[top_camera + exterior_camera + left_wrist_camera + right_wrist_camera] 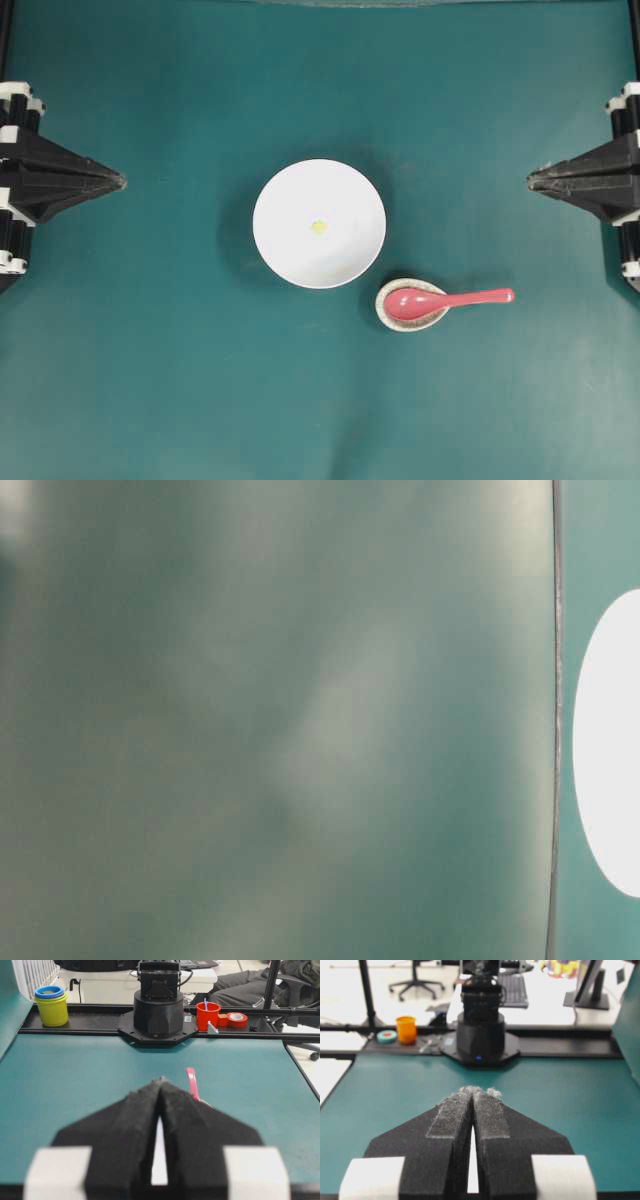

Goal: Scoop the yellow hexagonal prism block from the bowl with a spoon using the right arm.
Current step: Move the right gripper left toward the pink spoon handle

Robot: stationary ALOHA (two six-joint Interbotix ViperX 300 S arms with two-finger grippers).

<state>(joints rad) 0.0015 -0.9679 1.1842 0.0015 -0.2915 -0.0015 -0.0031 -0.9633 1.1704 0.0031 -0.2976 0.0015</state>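
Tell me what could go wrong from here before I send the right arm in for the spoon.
The spoon lies with its scoop in a small speckled dish, so a clumsy grab at the handle could tip or drag that dish. The yellow block is tiny in the smooth white bowl; it may slide away from the scoop.

The bowl (319,223) looks glossy, smooth and ceramic-like, the spoon (440,300) shiny pink-red, its small speckled dish (385,310) glazed, the table (150,380) covering matt teal, and the right gripper (472,1091) pads fuzzy black.
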